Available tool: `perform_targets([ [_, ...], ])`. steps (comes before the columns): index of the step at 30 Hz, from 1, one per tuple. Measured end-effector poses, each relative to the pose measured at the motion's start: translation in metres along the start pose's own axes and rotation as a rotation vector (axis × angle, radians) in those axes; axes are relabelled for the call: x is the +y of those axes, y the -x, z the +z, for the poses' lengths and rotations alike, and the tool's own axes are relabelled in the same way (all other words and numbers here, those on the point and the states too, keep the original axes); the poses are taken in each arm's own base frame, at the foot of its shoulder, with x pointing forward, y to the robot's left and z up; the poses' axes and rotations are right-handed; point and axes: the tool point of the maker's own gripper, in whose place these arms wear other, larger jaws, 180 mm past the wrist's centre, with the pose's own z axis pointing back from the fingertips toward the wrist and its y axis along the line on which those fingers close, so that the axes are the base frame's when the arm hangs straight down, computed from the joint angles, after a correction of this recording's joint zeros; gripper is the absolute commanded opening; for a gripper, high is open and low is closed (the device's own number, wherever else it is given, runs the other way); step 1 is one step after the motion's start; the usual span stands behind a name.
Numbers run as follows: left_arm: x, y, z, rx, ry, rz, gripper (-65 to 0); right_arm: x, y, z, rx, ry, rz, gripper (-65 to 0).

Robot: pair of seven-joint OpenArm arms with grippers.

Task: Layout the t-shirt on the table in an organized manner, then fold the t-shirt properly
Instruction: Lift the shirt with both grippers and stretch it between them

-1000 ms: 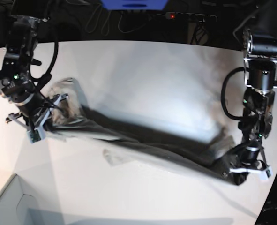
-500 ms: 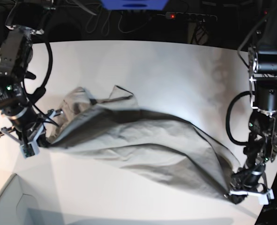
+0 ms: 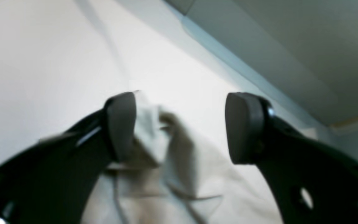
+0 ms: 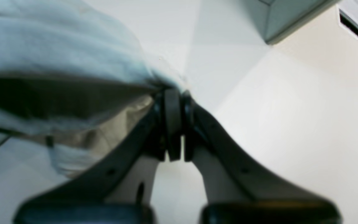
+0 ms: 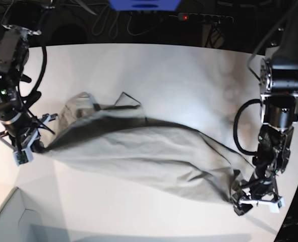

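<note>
so the right gripper (image 4: 173, 124) is clamped on the t-shirt (image 5: 138, 151) corner to keep it stretched across the table (image 5: 179, 75), while the left gripper (image 3: 180, 127) hangs open over its end.

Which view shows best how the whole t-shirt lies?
The base view: the t-shirt stretches across the table between both arms. The left wrist view shows only a corner between the open left claw; the right wrist view, a blurred bunch at the shut right claw.

One t-shirt (image 5: 149, 151), one table (image 5: 179, 80), two hands: left hand (image 5: 257, 204), right hand (image 5: 25, 151).
</note>
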Motion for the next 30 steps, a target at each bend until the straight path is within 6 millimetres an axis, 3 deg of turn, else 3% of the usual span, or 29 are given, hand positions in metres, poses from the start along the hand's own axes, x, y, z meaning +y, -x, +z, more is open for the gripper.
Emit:
perform_targets([
  [6, 0.067, 0.032, 0.026, 0.060, -0.121, -0.023, -21.5, -0.006, 0.018, 0.005, 0.037, 0.020, -0.029, -65.0],
  [12, 0.068, 0.084, 0.037, 0.147, -0.121, -0.003, -21.5, -0.002, 0.026, 0.007, 0.053, 0.012, -0.026, -65.0],
  [17, 0.100, 0.111, 0.047, 0.099, -0.218, 0.020, -21.5, 0.002, 0.036, 0.012, 0.071, 0.006, -0.021, -65.0],
  [21, 0.101, 0.115, 0.047, 0.060, -0.235, 0.029, -21.5, 0.007, 0.040, 0.017, 0.080, 0.000, -0.016, -65.0],
  [25, 0.086, 0.121, 0.041, 0.065, -0.219, 0.048, -21.5, 0.007, 0.037, 0.023, 0.061, 0.004, -0.002, -65.0],
  [30, 0.072, 0.125, 0.035, 0.068, -0.200, 0.066, -21.5, 0.012, 0.050, 0.035, 0.096, 0.000, 0.016, -65.0],
])
